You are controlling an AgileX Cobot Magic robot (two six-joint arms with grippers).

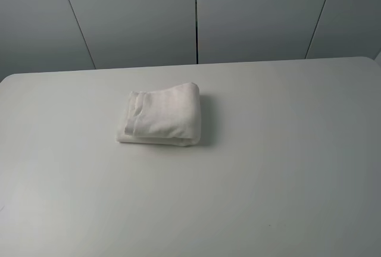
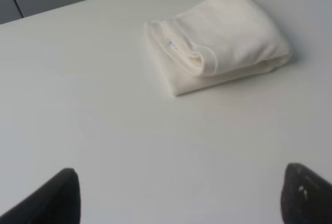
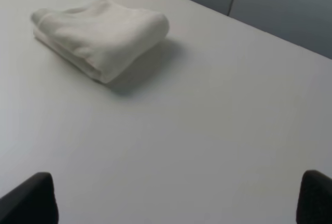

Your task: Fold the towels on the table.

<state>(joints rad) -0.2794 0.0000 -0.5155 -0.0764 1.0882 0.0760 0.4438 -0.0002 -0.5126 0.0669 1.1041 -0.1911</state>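
Note:
The off-white terry towel point(image 1: 161, 115) lies folded into a thick small bundle on the white table point(image 1: 268, 168), left of centre and toward the back. Its woven border band faces left. It also shows in the left wrist view point(image 2: 218, 40), with its small dark-printed label point(image 2: 170, 43) on the fold, and in the right wrist view point(image 3: 101, 35). No arm shows in the exterior view. My left gripper point(image 2: 179, 198) is open and empty, well back from the towel, black fingertips point(image 2: 52, 200) wide apart. My right gripper point(image 3: 176, 198) is open and empty, also away from the towel.
A grey panelled wall point(image 1: 196, 13) runs behind the table's far edge. The table's rounded back corners show at the far left and far right.

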